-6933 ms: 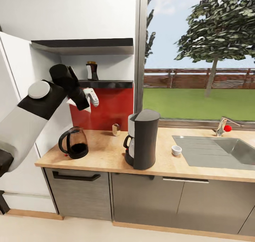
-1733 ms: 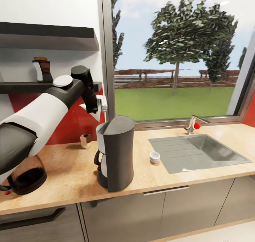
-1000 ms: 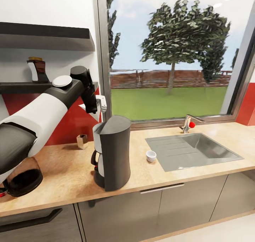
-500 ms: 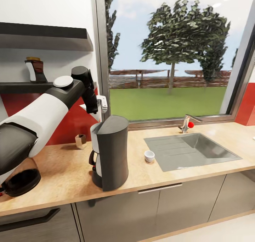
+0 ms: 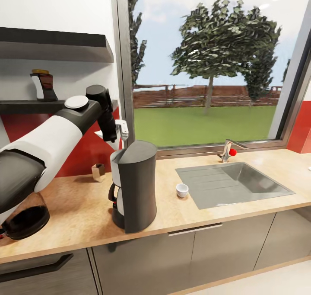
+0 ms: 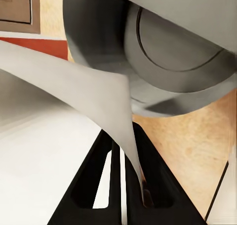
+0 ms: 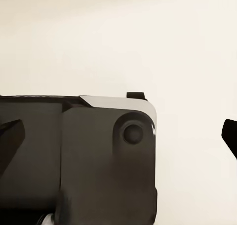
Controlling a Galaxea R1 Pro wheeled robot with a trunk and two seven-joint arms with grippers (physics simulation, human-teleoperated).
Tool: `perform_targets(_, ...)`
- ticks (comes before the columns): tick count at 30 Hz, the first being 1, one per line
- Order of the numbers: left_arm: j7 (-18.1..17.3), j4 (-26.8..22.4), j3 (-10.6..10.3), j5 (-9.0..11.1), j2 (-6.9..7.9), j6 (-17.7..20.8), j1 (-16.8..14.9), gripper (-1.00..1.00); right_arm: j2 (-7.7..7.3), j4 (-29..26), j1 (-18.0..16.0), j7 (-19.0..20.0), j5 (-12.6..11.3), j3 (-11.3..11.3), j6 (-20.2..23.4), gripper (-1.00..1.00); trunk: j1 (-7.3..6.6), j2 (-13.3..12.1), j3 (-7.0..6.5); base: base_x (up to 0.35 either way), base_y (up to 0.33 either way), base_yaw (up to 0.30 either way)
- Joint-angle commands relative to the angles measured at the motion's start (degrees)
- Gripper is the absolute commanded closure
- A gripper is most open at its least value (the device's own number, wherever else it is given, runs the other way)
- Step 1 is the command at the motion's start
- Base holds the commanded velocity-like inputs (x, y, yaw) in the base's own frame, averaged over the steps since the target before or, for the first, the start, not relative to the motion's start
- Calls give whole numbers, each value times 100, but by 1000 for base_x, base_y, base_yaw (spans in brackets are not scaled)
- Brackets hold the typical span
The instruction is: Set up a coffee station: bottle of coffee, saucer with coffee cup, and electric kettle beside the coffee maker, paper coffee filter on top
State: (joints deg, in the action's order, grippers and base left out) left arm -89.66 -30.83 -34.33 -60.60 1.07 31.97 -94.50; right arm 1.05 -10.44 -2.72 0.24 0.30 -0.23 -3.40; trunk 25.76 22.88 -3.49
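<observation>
The dark grey coffee maker [image 5: 134, 187] stands on the light wood kitchen countertop [image 5: 82, 208]. Just above its back rim, my left gripper [image 5: 122, 131] is shut on the white paper coffee filter [image 5: 103, 134]. In the left wrist view the black fingers [image 6: 148, 178] pinch the filter [image 6: 74, 86] over the coffee maker's top [image 6: 173, 52]. The bottle of coffee [image 5: 42, 85] stands on the kitchen shelf [image 5: 26, 106]. The coffee cup [image 5: 182, 190] sits beside the sink. The electric kettle [image 5: 26, 217] is at the counter's left. My right gripper [image 7: 120, 134] is open. The saucer is out of view.
A steel sink [image 5: 233, 182] with a faucet [image 5: 226, 150] takes up the counter's right part. A small wooden holder [image 5: 98, 171] stands against the red backsplash. A thicker dark shelf [image 5: 52, 44] hangs above, and a large window lies behind the counter.
My left gripper has dropped a little with the filter, closer to the coffee maker's top. Earlier the camera shifted, moving the whole scene leftward in view.
</observation>
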Motion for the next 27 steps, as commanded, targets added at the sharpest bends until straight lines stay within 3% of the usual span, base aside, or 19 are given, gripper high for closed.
perform_targets(1,-34,6,-30,-12,7,30,-1,100,2,7,-2,2,4,-3,-20,-100,2,4,3,0,0,0)
perform_targets(27,-34,35,-22,-5,-64,30,163,100,10,7,-2,2,0,-3,-20,-100,2,4,3,0,0,0)
